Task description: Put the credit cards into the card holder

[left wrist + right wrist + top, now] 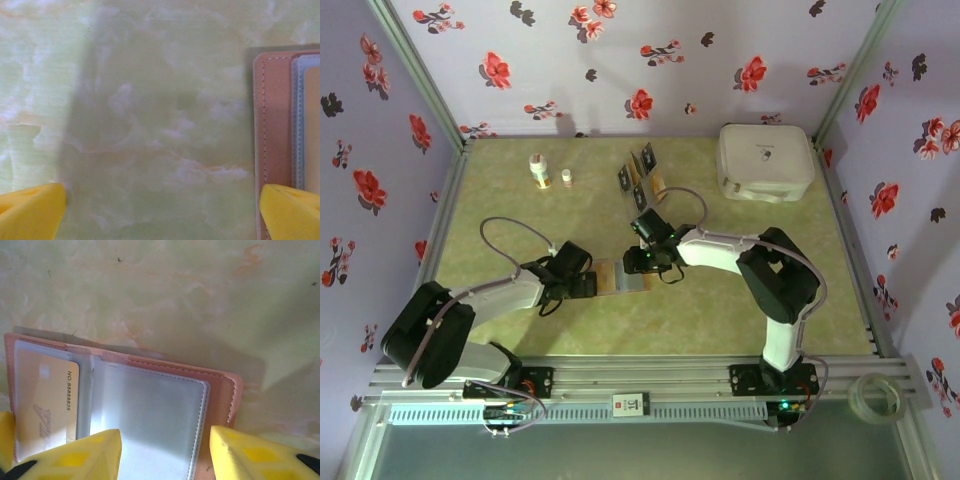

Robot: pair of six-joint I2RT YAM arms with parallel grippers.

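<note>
Across the middle of the green marbled table (pixel 720 320), the two arms reach toward each other from the near edge, inside walls papered with red flowers. At the far right corner lies a large white rounded case (pixel 765 162), well apart from everything else.

Between the two grippers, at the table's centre, the card holder (pixel 622 279) lies open and flat. The right wrist camera shows its reddish-brown stitched border (pixel 220 390) around clear grey-blue pockets. One pale gold card (pixel 47 400), printed with a number, sits in the left-hand pocket of that view.

The left gripper (pixel 584 285) lies low at the holder's left edge with its yellow fingers spread as wide as they go and nothing between them but bare table. In its own wrist view (pixel 161 212) the right fingertip overlaps the holder's brown edge (pixel 272 135).

The right gripper (pixel 642 262) hangs over the holder's other side. Its fingers (pixel 80 457) stand partly apart, with the empty right-hand pocket showing in the gap and nothing pinched.

Behind the holder, toward the far wall, stands a small slotted card rack (pixel 655 183), with dark credit cards (pixel 624 178) upright in it. Left of the rack stand two small bottles (pixel 539 170), close together, the left one taller. A clear tape roll (pixel 877 397) rests on the frame rail at the near right.
</note>
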